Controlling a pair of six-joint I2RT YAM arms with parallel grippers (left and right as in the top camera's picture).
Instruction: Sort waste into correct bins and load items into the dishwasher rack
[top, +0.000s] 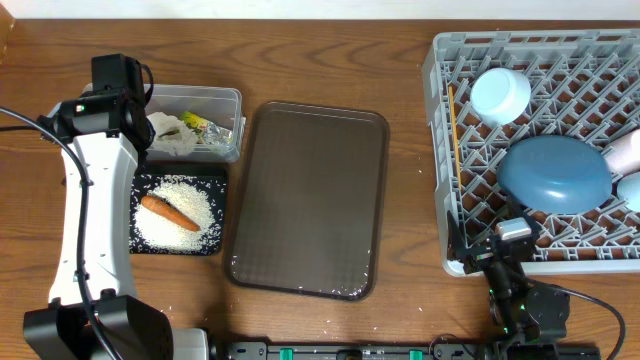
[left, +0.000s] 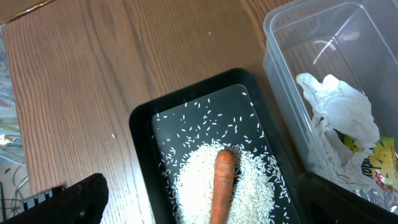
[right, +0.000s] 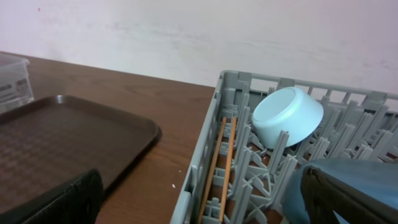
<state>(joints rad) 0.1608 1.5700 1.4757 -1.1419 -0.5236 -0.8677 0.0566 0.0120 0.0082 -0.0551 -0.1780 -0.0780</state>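
Note:
White rice (top: 185, 205) and an orange carrot (top: 168, 211) lie in the black tray (top: 140, 245). Behind it, the clear tub (top: 225, 97) holds white wrappers (top: 172, 137) and a yellow-green packet (top: 207, 126). My left gripper (left: 205, 205) hangs open high over the carrot (left: 222, 183) and rice (left: 193, 177), touching neither. In the grey rack (top: 440, 60) are a blue plate (top: 555, 172), a light-blue bowl (top: 500, 93) and chopsticks (top: 452, 120). At the rack's near-left corner my right gripper (right: 208, 205) is open and empty, next to the chopsticks (right: 217, 162).
A dark brown serving tray (top: 308, 200) lies between the bins and the rack. A pale cup (top: 625, 150) and another light-blue piece (top: 632, 190) sit at the rack's right edge. My white left arm (top: 85, 220) runs along the table's left side.

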